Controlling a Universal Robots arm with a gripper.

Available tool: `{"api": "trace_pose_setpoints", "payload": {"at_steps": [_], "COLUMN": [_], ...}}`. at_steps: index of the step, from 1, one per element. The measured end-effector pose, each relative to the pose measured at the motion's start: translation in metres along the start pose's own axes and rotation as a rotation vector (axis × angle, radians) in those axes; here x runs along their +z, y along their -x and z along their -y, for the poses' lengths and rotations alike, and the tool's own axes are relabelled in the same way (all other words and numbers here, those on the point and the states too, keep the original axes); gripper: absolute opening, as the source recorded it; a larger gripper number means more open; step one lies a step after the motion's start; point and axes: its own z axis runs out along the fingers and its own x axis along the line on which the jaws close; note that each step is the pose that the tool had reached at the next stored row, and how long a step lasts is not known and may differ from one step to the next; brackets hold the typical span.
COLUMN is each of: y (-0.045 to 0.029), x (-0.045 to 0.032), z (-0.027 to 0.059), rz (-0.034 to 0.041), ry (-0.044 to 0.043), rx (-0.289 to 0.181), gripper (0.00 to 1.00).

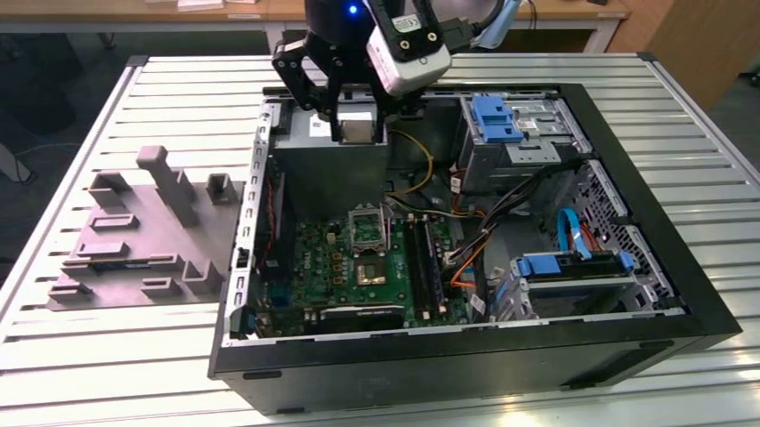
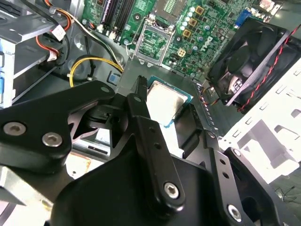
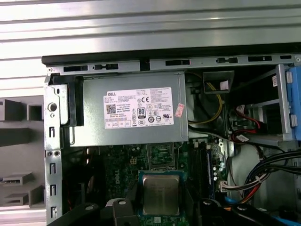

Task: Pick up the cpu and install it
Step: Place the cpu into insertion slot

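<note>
Grey moulded tray [image 1: 142,231] is sitting on the slatted metal table [image 1: 71,356] at the exterior view's left, just beside the open black computer case [image 1: 475,365].

Inside the case, the green circuit board [image 1: 344,267] is lying flat along the tray-side half. The metal-framed socket [image 1: 366,227] is sitting on that board with its frame open.

The gripper [image 1: 359,132] is hanging over the far edge of the case, above the grey power supply [image 3: 127,108], well apart from the tray.

In both wrist views the cpu [image 2: 164,103] is sitting between the black fingers [image 2: 141,108], silvery top facing up and green edge showing; the fingers are pressing in on its two opposite sides, clamped on it. The chip is hanging in the air, touching nothing but the fingers.

In the first wrist view the cpu [image 3: 161,194] is showing in front of the board, with the socket lying between it and the power supply's edge. In the second wrist view the socket [image 2: 153,40] is lying beyond the chip, apart from it.

A yellow cable [image 1: 422,165] is looping just past the gripper toward the exterior view's right. A black fan [image 2: 249,56] is sitting against the case wall.

Further right, two blue drive brackets are sitting in the metal bays, one at the far side [image 1: 497,120] and one nearer [image 1: 570,265], with bundled wires running between them.
</note>
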Motion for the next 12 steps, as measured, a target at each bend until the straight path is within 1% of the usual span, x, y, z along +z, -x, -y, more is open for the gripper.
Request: {"api": "trace_pose_setpoints", "payload": {"at_steps": [2, 3, 6, 7, 10, 12], "y": [-0.0002, -0.0002, 0.0007, 0.0017, 0.0054, 0.0074], "x": [0.0027, 0.0042, 0.0088, 0.0108, 0.0161, 0.0197], "z": [0.0002, 0.0022, 0.0127, 0.0142, 0.0145, 0.0146], "rz": [-0.0014, -0.0017, -0.0014, -0.0012, -0.0015, -0.0025], "ry": [-0.0016, -0.0021, -0.0017, -0.0012, -0.0015, -0.0019], "rx": [0.0, 0.001, 0.001, 0.001, -0.002, -0.016], "gripper": [0.48, 0.48, 0.48, 0.48, 0.48, 0.48]}}
